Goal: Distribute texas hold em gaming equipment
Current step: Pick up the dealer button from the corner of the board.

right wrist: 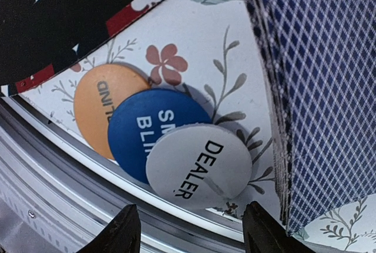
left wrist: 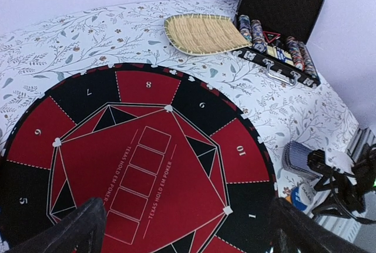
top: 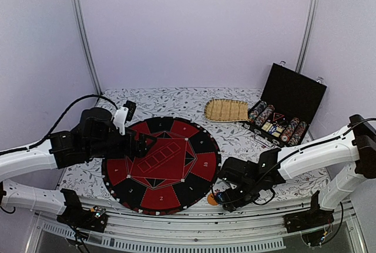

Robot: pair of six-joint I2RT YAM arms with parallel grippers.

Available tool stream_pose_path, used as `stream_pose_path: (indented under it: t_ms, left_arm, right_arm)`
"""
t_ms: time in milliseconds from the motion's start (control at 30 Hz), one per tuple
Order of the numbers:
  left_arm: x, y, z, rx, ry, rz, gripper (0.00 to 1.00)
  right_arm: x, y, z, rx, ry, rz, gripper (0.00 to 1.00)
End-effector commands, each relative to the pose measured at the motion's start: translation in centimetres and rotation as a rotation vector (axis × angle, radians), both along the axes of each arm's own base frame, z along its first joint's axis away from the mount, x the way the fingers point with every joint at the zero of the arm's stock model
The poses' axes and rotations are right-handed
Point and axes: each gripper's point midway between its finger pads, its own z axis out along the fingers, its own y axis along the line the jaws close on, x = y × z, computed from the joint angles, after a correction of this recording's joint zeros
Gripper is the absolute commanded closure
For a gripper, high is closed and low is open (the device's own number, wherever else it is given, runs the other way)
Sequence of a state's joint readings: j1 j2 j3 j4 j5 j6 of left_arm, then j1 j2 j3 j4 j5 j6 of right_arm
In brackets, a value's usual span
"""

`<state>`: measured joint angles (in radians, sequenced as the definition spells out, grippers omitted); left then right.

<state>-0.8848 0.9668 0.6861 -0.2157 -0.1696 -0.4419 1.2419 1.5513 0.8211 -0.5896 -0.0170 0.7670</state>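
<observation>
Our right arm's fingers [right wrist: 128,232] stand part-spread, grasping nothing, just short of the white round DEALER button [right wrist: 197,165], which overlaps a blue round blind button [right wrist: 147,127] and an orange round button [right wrist: 97,112] at the bench [right wrist: 194,41] edge, 5 o'clock off the round red-and-black poker mat [top: 160,165]. We judge a pinch could drag the blue disc along, skid the stack off the rim, or bump the blue-checked card deck [right wrist: 317,88] at 3 o'clock. Our left arm's fingers [left wrist: 76,229] hang spread wide and empty.

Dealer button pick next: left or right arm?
Right. The right fingers bracket the white DEALER button, atop the blue button beside the card deck. The left fingers hang open over the poker mat, well away.
</observation>
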Motion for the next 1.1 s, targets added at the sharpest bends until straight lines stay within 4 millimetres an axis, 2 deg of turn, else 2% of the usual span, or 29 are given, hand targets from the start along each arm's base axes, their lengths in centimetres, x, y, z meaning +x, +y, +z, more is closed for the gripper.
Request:
stream_pose_path:
  t_ms: [0, 267, 400, 567, 767, 1067]
  left_arm:
    - [-0.4, -0.1, 0.2, -0.014, -0.022, -0.011, 0.02]
    - [-0.5, 0.1, 0.9, -0.032, -0.043, -0.011, 0.02]
    - [-0.5, 0.2, 1.0, -0.026, -0.054, -0.012, 0.02]
    - [-0.4, 0.3, 1.3, -0.022, -0.069, -0.008, 0.02]
    - [-0.4, 0.2, 1.6, -0.016, -0.079, -0.016, 0.02]
    - [-0.1, 0.0, 1.8, -0.004, -0.088, -0.021, 0.02]
  right_arm:
    - [1.1, 0.2, -0.1, -0.042, -0.051, -0.011, 0.39]
    - [1.9, 1.0, -1.0, -0.089, -0.08, 0.042, 0.4]
    - [1.6, 1.5, -1.2, -0.087, -0.06, 0.071, 0.48]
    - [1.3, 0.9, -1.2, -0.098, -0.052, 0.069, 0.55]
    - [1.1, 0.6, -0.5, -0.097, -0.046, 0.068, 0.63]
    - [0.8, 0.6, 1.6, -0.042, -0.046, 0.076, 0.69]
